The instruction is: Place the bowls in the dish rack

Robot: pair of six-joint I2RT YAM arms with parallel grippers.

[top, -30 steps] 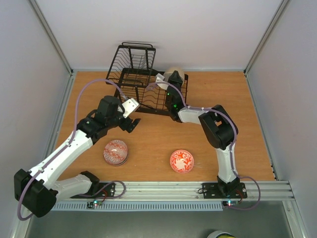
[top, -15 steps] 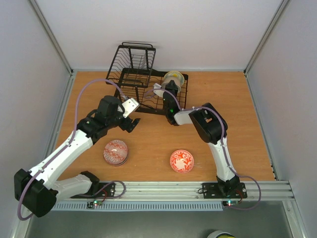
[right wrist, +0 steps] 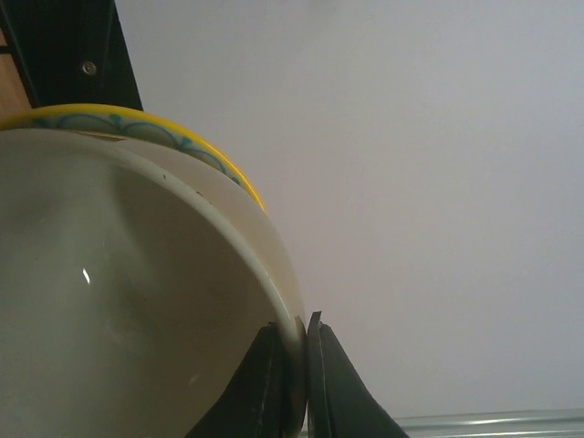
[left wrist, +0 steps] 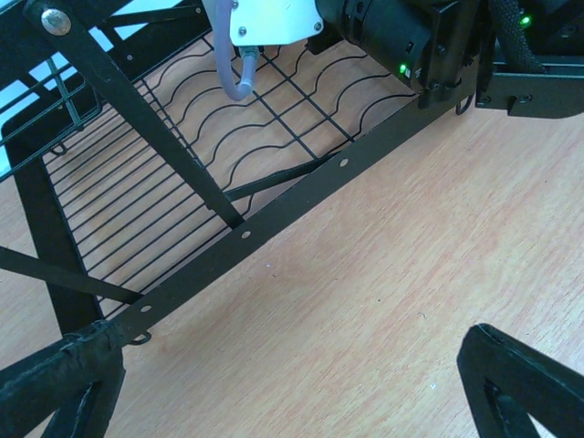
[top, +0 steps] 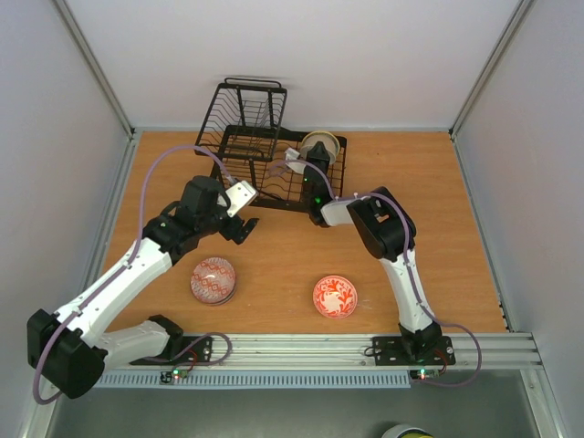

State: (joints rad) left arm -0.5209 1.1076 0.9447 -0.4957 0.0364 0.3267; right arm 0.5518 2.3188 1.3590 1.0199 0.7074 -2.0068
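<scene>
The black wire dish rack (top: pixel 260 151) stands at the back of the table. My right gripper (top: pixel 313 153) reaches into its right end, shut on the rim of a plain pale bowl (top: pixel 321 142). In the right wrist view the gripper (right wrist: pixel 304 321) pinches that bowl (right wrist: pixel 119 301); a bowl with a yellow and teal rim (right wrist: pixel 137 126) sits right behind it. A pink-red patterned bowl (top: pixel 213 279) and a red-and-white bowl (top: pixel 335 296) lie on the table. My left gripper (top: pixel 245 224) is open and empty, over the table in front of the rack (left wrist: pixel 274 219).
The wooden table (top: pixel 438 228) is walled on the left, right and back. The rack's raised basket (top: pixel 251 105) stands on posts over the rack's left end. The right arm reaches across the rack's front edge.
My right gripper has carried the pale bowl a little lower and further into the rack, and the right elbow has swung left. The left arm and the two table bowls have not moved.
</scene>
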